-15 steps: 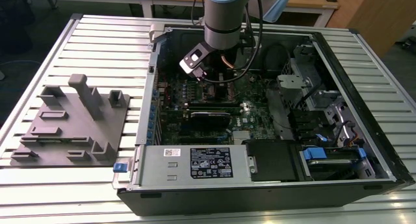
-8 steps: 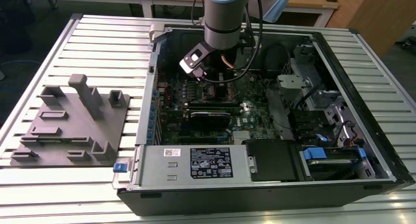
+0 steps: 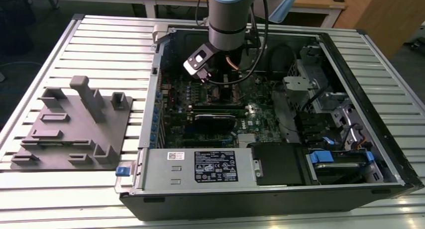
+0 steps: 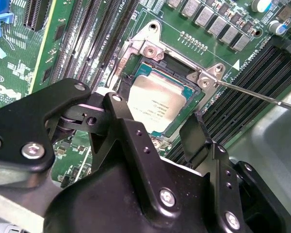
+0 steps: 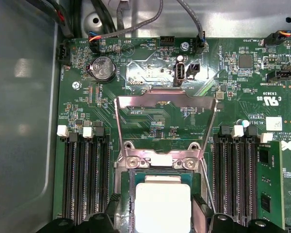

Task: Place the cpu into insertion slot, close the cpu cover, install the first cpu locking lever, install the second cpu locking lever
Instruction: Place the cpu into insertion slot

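Black claw (image 4: 156, 114) fingers (image 4: 121, 121) stand released, spread to either side of the cpu (image 4: 157, 99) without clamping it. Silver-topped, the cpu lies flat in the insertion slot (image 4: 177, 72), whose dark rim shows around it. Just beyond, the cpu cover (image 5: 166, 92) is swung up on its hinge, open over the green motherboard (image 5: 150, 68). A thin locking lever (image 4: 254, 94) angles away beside the slot. Farther off, the open computer case (image 3: 371, 55) rests on the slatted metal counter (image 3: 93, 45), with a grey fixture plate (image 3: 73, 124) at the exterior view's left.
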